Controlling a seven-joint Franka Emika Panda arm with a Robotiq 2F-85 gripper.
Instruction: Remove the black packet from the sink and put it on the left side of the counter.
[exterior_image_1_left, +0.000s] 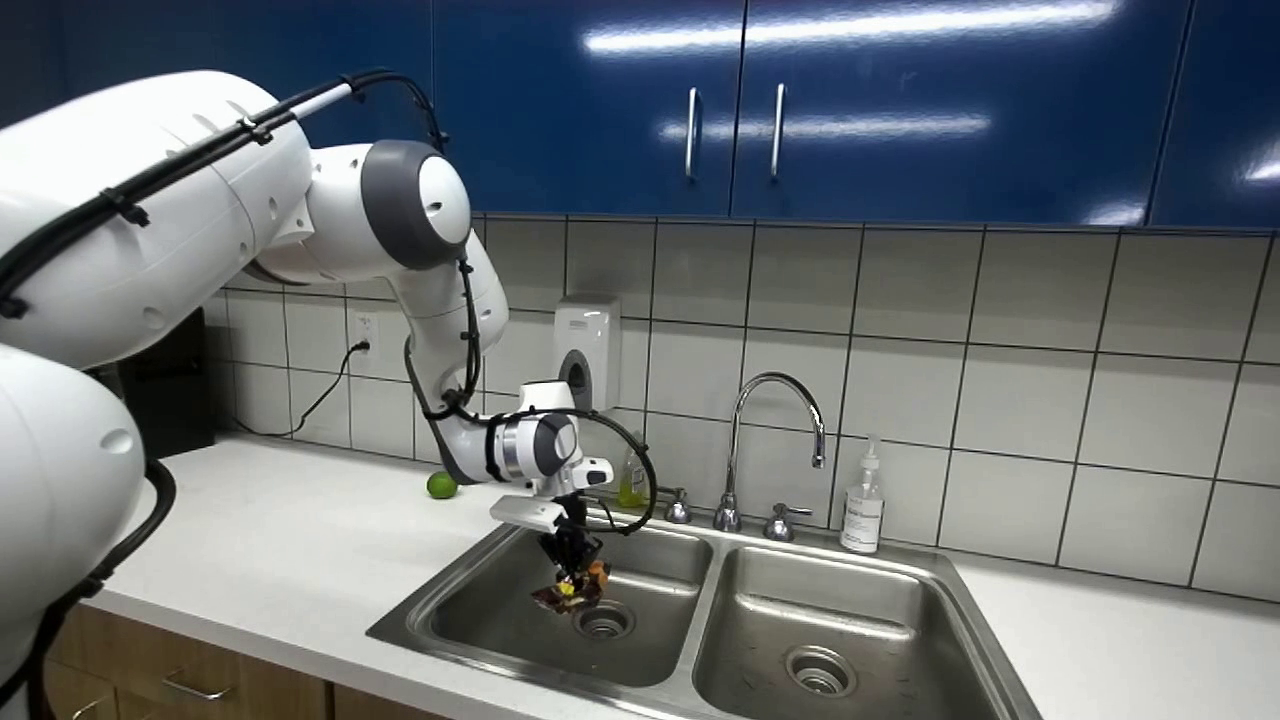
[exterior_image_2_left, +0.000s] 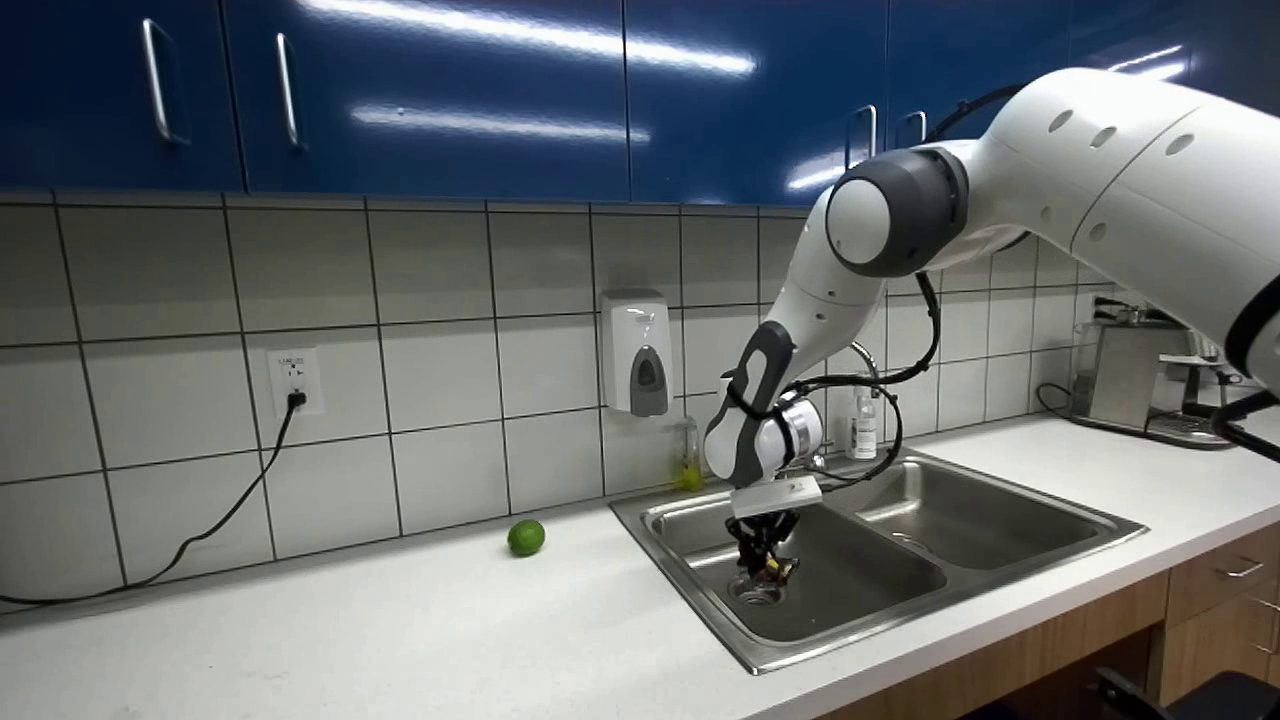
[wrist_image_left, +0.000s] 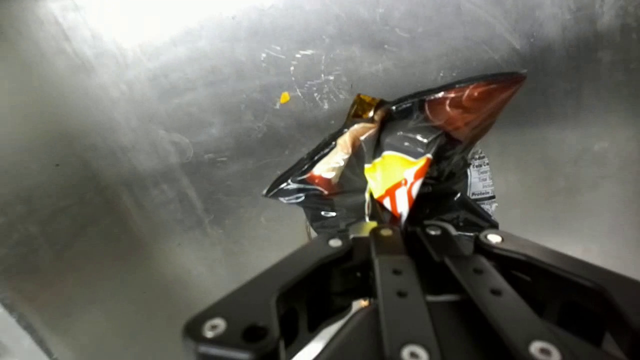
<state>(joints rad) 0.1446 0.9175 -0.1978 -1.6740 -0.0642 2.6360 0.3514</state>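
The fingers (wrist_image_left: 389, 250) I steer are squeezed tight on the black packet (wrist_image_left: 410, 140). Up high I see long blue cupboards (exterior_image_1_left: 600, 120), with a wall of pale tiles (exterior_image_1_left: 900, 390) under them. A white surface (exterior_image_2_left: 400, 640) runs along the wall. My big white arm (exterior_image_1_left: 350, 210) reaches over and bends down at the sink (exterior_image_2_left: 700, 592). The sink is shiny metal and has a left bowl (exterior_image_1_left: 660, 625) and a right bowl (exterior_image_1_left: 760, 630). On the surface, to the right of the sink, sits a silver machine (exterior_image_2_left: 1125, 370). A white box (exterior_image_2_left: 637, 350) hangs on the wall, and I see it in both exterior views. The bent silver tap (exterior_image_1_left: 732, 465) stands at the far side of the sink. To its right is a clear bottle (exterior_image_1_left: 862, 515) with a white label. To its left is a bottle of yellow-green liquid (exterior_image_2_left: 688, 478).

The black packet is at the left bowl, by the drain (exterior_image_1_left: 605, 623). I cannot tell if it touches the bottom. It is shiny and crumpled, with red, yellow and white on it. A round green fruit (exterior_image_2_left: 526, 538) sits on the surface, left of the sink and near the wall. In the wrist view, a tiny yellow crumb (wrist_image_left: 285, 97) lies on the sink metal.
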